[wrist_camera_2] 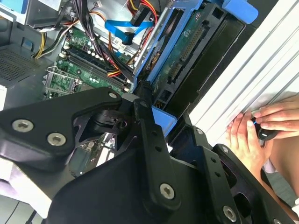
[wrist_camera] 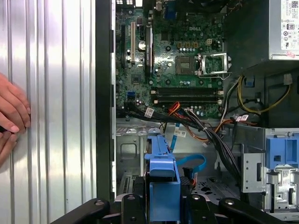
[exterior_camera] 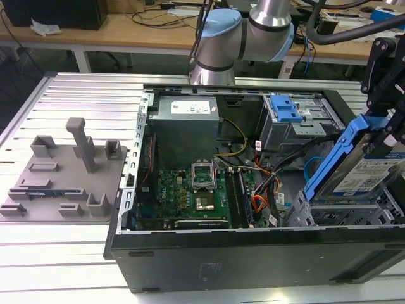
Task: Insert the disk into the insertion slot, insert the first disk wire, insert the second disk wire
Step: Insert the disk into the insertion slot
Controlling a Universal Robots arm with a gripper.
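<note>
**Disk in the gripper, tilted over the insertion slot**

Clamped in the gripper [exterior_camera: 383, 140] by its blue carrier: the disk [exterior_camera: 373, 172], held on a slant over the computer case's [exterior_camera: 253, 256] corner at the exterior view's right, label up, lower end at the mouth of the insertion slot [exterior_camera: 319, 215]; touching or not, impossible to tell.

From the exterior view: robot arm [exterior_camera: 253, 28] beyond the case's far edge, power supply [exterior_camera: 186, 117] and motherboard [exterior_camera: 190, 196] inside, taller bay with a blue latch [exterior_camera: 288, 111] just behind the slot, grey fixture plate [exterior_camera: 63, 171] on the bench [exterior_camera: 57, 259] off the case's opposite side.

From the first wrist view: carrier end-on between the fingers [wrist_camera: 128, 207], with a blue data cable [wrist_camera: 191, 161] and a wire bundle [wrist_camera: 212, 137] crossing just beyond it.

From the second wrist view: the disk's green circuit board [wrist_camera_2: 187, 46].

Person's hands [wrist_camera: 11, 114] on the bench just outside the case wall, in both wrist views.

Bare slotted bench along the case's near edge.
</note>
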